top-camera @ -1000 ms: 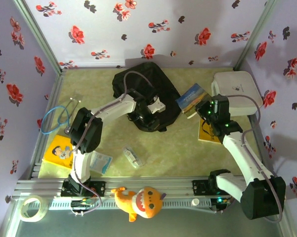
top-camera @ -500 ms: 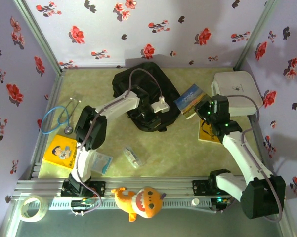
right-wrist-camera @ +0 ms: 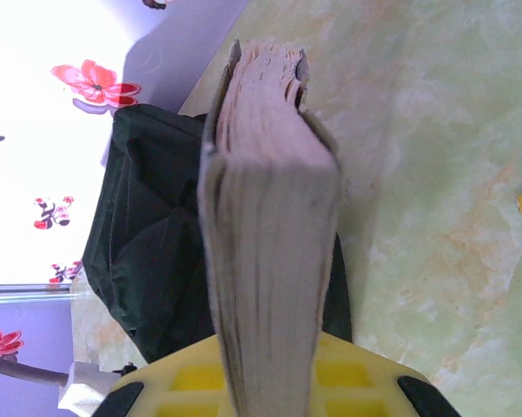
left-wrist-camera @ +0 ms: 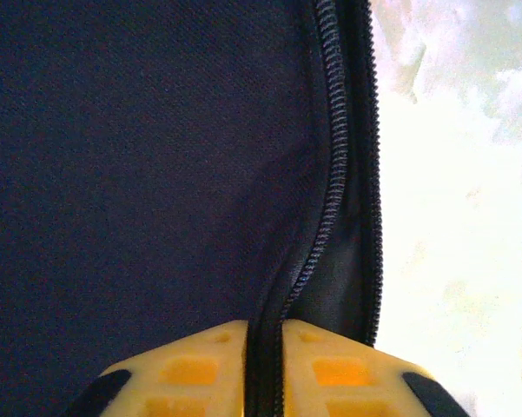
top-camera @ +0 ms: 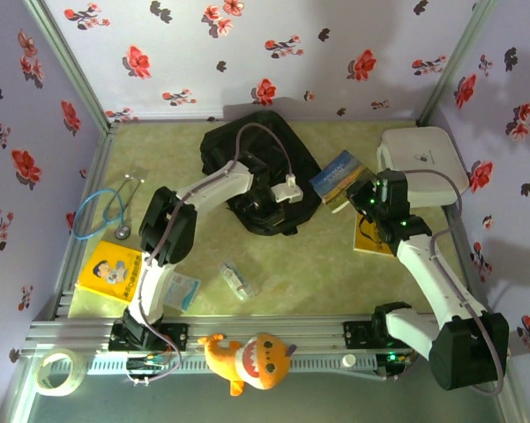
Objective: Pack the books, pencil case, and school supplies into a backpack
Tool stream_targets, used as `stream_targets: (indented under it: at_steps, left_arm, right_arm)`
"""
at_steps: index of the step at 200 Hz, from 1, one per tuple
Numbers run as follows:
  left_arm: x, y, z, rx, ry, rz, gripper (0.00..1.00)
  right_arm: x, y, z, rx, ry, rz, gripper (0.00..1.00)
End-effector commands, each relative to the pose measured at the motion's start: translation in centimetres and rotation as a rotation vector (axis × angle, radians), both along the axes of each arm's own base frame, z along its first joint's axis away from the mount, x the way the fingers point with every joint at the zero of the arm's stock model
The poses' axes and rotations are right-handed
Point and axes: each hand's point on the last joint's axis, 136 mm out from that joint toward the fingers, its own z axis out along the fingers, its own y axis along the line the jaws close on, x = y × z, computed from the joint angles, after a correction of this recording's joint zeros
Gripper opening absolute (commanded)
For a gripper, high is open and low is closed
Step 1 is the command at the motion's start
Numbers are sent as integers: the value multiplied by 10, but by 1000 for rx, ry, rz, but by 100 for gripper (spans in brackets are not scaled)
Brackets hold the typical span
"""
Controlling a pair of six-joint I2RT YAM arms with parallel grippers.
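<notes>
the table point(top-camera: 291, 264) is viewed whole from above and behind. the backpack point(top-camera: 216, 145) point(left-wrist-camera: 139, 174) point(right-wrist-camera: 148, 243) is shared by all views, closest at the left wrist; the right wrist is aimed along the book point(right-wrist-camera: 269, 217) point(top-camera: 342, 174).

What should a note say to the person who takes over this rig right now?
The left claw is shut on the backpack edge, beside the zipper.
The right claw is shut on the blue book, right of the backpack.
The yellow books: one at the near left, one near the right claw. The pencil case lies near the middle front.
Done: nothing is packed yet.
Left: open the backpack, put in all three books and the pencil case.
</notes>
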Motion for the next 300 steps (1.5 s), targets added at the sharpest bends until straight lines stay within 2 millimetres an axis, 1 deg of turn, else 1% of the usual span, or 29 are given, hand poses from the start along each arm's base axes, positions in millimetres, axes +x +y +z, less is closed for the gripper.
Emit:
stream_targets:
  at_steps: [1, 17, 40, 43, 50, 72, 100, 124, 141, 168, 180, 192, 224, 236, 246, 258, 278, 300]
  left_arm:
    - [9, 2, 18, -14, -42, 0, 11]
    - [15, 3, 31, -47, -67, 28, 9]
    - [18, 9, 52, -104, -86, 66, 8]
    - [22, 6, 56, -127, -105, 71, 8]
    - [26, 7, 62, -148, -121, 90, 7]
    - [37, 10, 84, -227, -172, 167, 6]
    - [63, 19, 116, -361, -248, 328, 6]
    - [84, 33, 136, -466, -277, 485, 6]
    - [89, 40, 147, -516, -280, 551, 4]
    - [88, 39, 163, -576, -297, 558, 3]
    - [87, 38, 169, -602, -306, 557, 1]
    - [86, 38, 175, -629, -322, 548, 0]
    - [82, 34, 195, -722, -362, 526, 0]
    - [77, 31, 201, -753, -368, 499, 0]
    - [73, 28, 206, -776, -388, 463, 0]
    - [68, 24, 211, -801, -422, 420, 0]
    - [58, 20, 217, -842, -438, 361, 0]
    - [55, 19, 221, -853, -443, 342, 0]
  right_arm:
    - [8, -3, 27, -8, -106, -1, 9]
    - [7, -6, 39, -33, -125, 2, 9]
    - [2, -14, 53, -86, -129, -5, 8]
    - [1, -15, 54, -91, -127, -7, 8]
    - [-2, -17, 57, -100, -128, -13, 7]
    - [-10, -23, 59, -112, -128, -36, 7]
    - [-18, -26, 61, -110, -130, -43, 7]
    - [-25, -22, 63, -80, -148, -28, 7]
    - [-27, -15, 64, -33, -173, -3, 7]
    - [-24, 7, 65, 88, -201, 81, 7]
    - [-23, 14, 60, 144, -190, 95, 7]
    - [-22, 18, 50, 183, -162, 94, 7]
    - [-18, 27, 23, 282, -77, 89, 7]
    - [-18, 31, 9, 308, -20, 84, 7]
    - [-17, 35, 3, 325, 5, 89, 7]
    - [-15, 41, 0, 345, 20, 98, 7]
    - [-9, 50, 5, 374, 2, 123, 8]
    - [-1, 63, 13, 428, -21, 156, 8]
